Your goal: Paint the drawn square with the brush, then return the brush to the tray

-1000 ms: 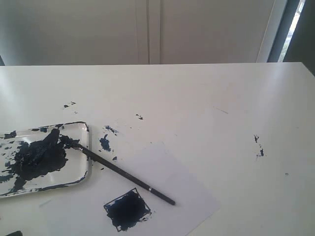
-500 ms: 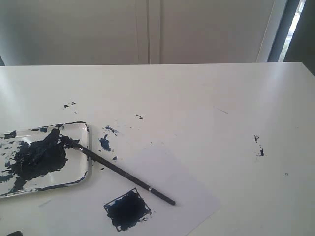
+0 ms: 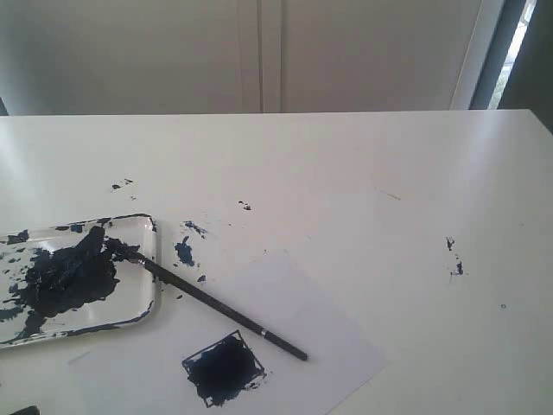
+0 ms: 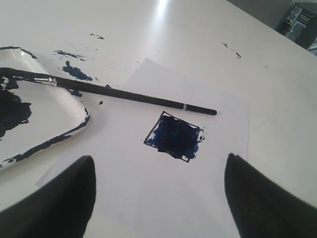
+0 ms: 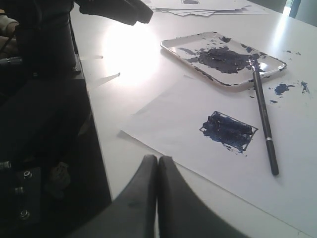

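Note:
The drawn square is filled with dark blue-black paint on the white paper sheet. The brush lies slanted, its tip resting over the rim inside the tray, its handle end on the paper. The tray holds a big dark paint blob. My left gripper is open above the paper, short of the square, holding nothing. My right gripper is shut and empty near the table edge. Neither gripper shows clearly in the exterior view.
Small dark paint splatters mark the table beside the tray, and more splatters lie at the right. A stack of papers lies beyond the tray in the right wrist view. Dark robot hardware stands off the table edge.

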